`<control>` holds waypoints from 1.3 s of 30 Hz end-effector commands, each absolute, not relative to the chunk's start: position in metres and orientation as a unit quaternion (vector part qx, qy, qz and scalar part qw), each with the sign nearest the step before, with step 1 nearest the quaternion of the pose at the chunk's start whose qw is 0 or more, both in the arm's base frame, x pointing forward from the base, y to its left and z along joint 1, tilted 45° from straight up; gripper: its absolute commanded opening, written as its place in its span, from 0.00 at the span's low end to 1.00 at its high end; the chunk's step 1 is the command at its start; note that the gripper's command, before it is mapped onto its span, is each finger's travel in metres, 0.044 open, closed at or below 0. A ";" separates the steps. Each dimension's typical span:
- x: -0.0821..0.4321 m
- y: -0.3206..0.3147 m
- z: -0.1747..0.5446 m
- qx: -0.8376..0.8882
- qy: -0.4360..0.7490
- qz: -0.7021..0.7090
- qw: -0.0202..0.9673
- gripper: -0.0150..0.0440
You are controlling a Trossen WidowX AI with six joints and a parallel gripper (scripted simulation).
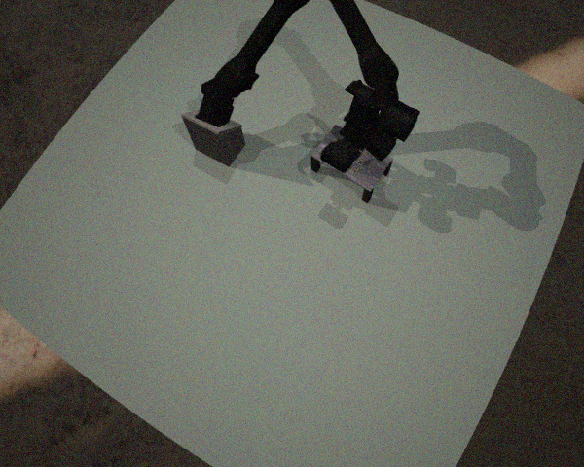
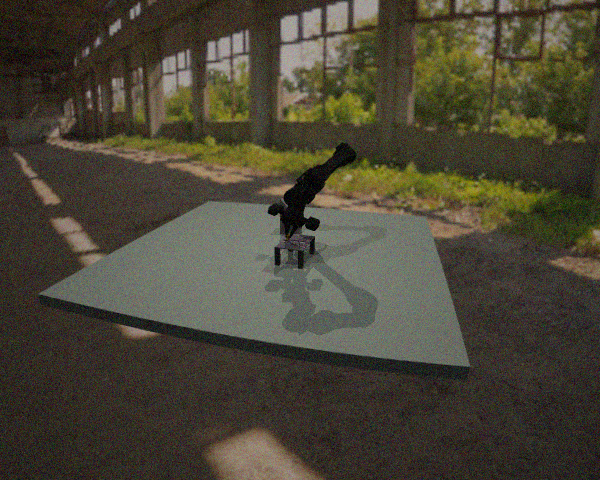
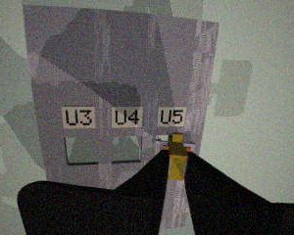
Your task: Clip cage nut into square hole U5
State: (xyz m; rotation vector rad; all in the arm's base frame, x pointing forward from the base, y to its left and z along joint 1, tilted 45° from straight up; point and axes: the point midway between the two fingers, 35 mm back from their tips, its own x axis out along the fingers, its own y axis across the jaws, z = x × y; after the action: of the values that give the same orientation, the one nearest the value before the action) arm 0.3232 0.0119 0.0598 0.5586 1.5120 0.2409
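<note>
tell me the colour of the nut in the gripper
The small blocky metal-look cage nut is golden yellow, best seen in the wrist view.

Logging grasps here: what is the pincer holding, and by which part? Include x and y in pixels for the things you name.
The cage nut (image 3: pixel 176 167), pinched at its sides between the pincer's (image 3: pixel 177 153) fingertips; whether on the spring wings cannot be told.

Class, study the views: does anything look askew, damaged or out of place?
Nothing stands out. The rail plate stands upright on its legs, and the gripper holds the cage nut at U5; whether its wings are hooked is hidden.
</note>
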 end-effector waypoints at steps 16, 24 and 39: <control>0.324 0.012 0.061 0.243 0.676 0.099 0.689 0.30; 0.324 0.012 0.061 0.243 0.676 0.099 0.689 0.30; 0.324 0.013 0.062 0.235 0.679 0.090 0.690 0.30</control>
State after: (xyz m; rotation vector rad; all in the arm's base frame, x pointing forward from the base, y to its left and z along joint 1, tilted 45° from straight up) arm 0.3240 0.0137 0.0603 0.5323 1.5193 0.2144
